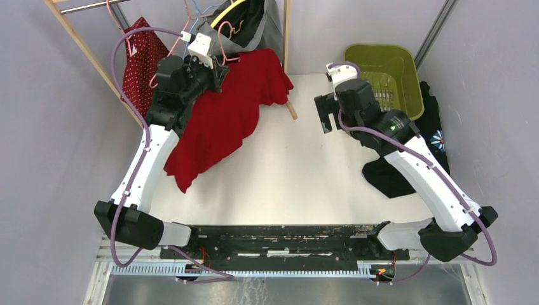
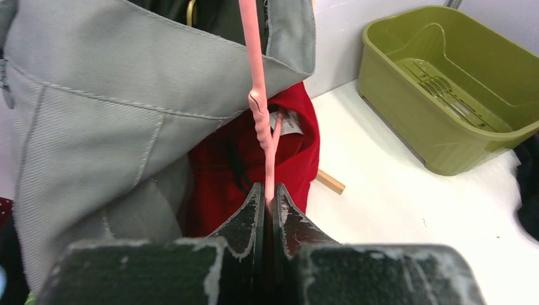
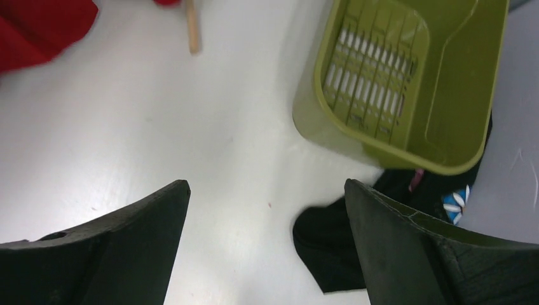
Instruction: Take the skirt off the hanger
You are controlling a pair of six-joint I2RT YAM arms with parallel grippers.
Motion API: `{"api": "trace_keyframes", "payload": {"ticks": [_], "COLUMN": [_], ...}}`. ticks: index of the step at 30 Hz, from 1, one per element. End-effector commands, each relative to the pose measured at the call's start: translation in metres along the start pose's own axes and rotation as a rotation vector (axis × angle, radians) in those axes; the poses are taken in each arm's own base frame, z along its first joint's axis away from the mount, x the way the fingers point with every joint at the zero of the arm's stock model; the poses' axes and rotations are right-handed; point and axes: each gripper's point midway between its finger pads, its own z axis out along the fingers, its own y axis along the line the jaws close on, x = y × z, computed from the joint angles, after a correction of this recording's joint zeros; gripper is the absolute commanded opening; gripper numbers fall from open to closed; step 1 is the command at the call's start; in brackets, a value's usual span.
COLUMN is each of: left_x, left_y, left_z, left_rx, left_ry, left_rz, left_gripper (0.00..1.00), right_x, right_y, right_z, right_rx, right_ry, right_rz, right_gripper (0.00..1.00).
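Note:
The red skirt (image 1: 222,121) hangs from a pink wire hanger (image 1: 224,49) at the back left and drapes down onto the white table. My left gripper (image 1: 218,68) is up at the hanger. In the left wrist view its jaws (image 2: 269,190) are shut on the pink hanger (image 2: 257,95) wire, just below the twisted neck, with the skirt (image 2: 299,159) and its white label behind. My right gripper (image 1: 325,113) hovers open over the table to the right of the skirt, nothing between its fingers (image 3: 267,184).
A grey and black garment (image 1: 254,25) hangs beside the hanger and fills the left wrist view's left (image 2: 95,127). A red dotted garment (image 1: 141,60) hangs on the wooden rack (image 1: 89,57). A green basket (image 1: 413,95) stands back right, with black clothes (image 1: 388,178) beside it.

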Motion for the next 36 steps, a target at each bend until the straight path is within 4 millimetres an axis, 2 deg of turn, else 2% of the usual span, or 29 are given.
{"api": "trace_keyframes", "payload": {"ticks": [1,6,9,11,16,22,25,29,36], "left_x": [-0.052,-0.039,-0.026,-0.012,-0.001,0.006,-0.003,-0.015,-0.015], "left_y": [-0.024,-0.071,-0.096,-0.105,-0.113,-0.123,-0.124,-0.133,-0.135], "left_z": [-0.015,-0.029,-0.039,-0.043,-0.04,-0.025,-0.018,-0.016,-0.014], "left_rx": [0.089,0.26,0.332,0.346,0.356,0.338,0.331,0.35,0.347], "left_ry": [-0.162,-0.128,-0.105,-0.084,-0.082,-0.092,-0.117,-0.145,-0.151], "left_rz": [0.102,0.037,-0.011,-0.034,-0.065,-0.046,-0.038,-0.036,-0.034], "left_gripper": [0.03,0.03,0.03,0.03,0.03,0.03,0.03,0.03,0.03], "right_x": [-0.064,-0.108,-0.118,-0.117,-0.114,-0.119,-0.116,-0.123,-0.124], "right_y": [0.019,0.048,0.062,0.073,0.092,0.115,0.126,0.137,0.141], "right_z": [-0.006,0.004,0.009,0.011,0.013,0.009,0.013,0.019,0.027], "right_rx": [-0.113,-0.221,-0.269,-0.313,-0.394,-0.498,-0.532,-0.564,-0.559], "right_ry": [-0.135,-0.185,-0.182,-0.169,-0.138,-0.121,-0.106,-0.111,-0.099], "right_rz": [0.04,0.074,0.107,0.122,0.16,0.233,0.262,0.3,0.31], "right_gripper": [0.98,0.97,0.95,0.94,0.93,0.89,0.89,0.88,0.86]}}
